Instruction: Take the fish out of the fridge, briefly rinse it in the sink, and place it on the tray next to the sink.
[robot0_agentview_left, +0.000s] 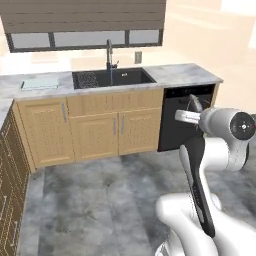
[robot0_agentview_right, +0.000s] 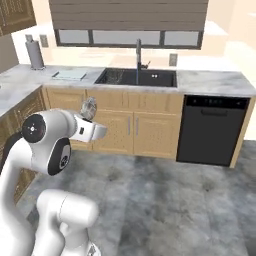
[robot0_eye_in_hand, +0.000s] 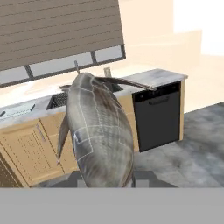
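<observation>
My gripper (robot0_eye_in_hand: 110, 181) is shut on the fish (robot0_eye_in_hand: 99, 135), a grey, scaly fish that stands upright between the fingers with its tail up. In the right base view the fish (robot0_agentview_right: 89, 107) is held in mid-air over the kitchen floor, well short of the counter. The black sink (robot0_agentview_left: 112, 78) lies ahead in the marble counter, with its dark faucet (robot0_agentview_left: 109, 55) behind it. Left of the sink, the pale blue-green tray (robot0_agentview_left: 40, 83) rests on the counter. The fridge is out of view.
A black dishwasher (robot0_agentview_right: 212, 130) stands right of the wooden cabinets (robot0_agentview_right: 125, 131) under the sink. A paper towel roll (robot0_agentview_right: 35, 54) stands at the counter's far left. A second counter run (robot0_agentview_right: 12, 97) juts forward on the left. Open grey floor (robot0_agentview_right: 165, 195) lies between me and the cabinets.
</observation>
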